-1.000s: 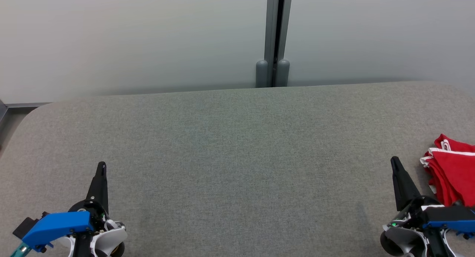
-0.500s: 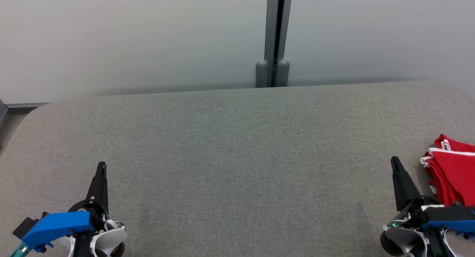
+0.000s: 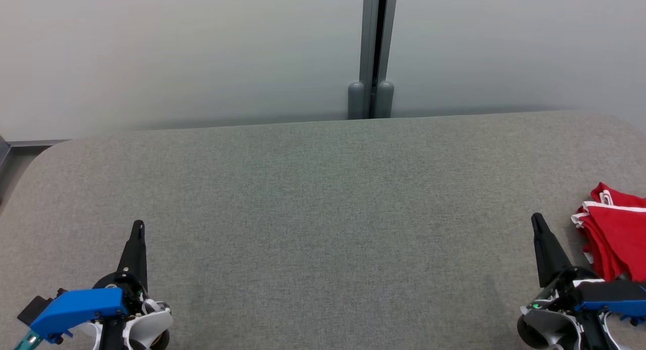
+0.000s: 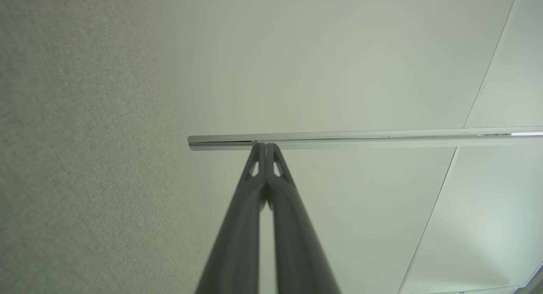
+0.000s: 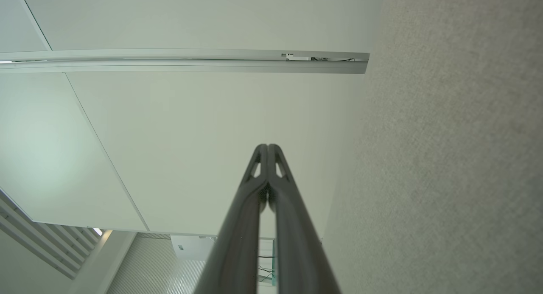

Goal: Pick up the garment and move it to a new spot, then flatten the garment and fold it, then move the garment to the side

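At the lower left of the head view, the left gripper sits low over the grey fabric-covered surface. Its two dark fingers are pressed together into a single spike with nothing between them (its wrist camera shows the tips meeting). At the lower right, the right gripper is pinched closed the same way and also empty, fingers pointing away from the robot.

Just to the right of that gripper lies the red garment, folded into a compact stack with white trim along its edges. It rests on the surface at the picture's right edge, which cuts part of it off. Whether the gripper's body touches the cloth cannot be told.

Beyond the surface's rounded far edge stands a pale wall. A grey vertical post runs up it, right of centre, with two rounded grey caps at its foot.
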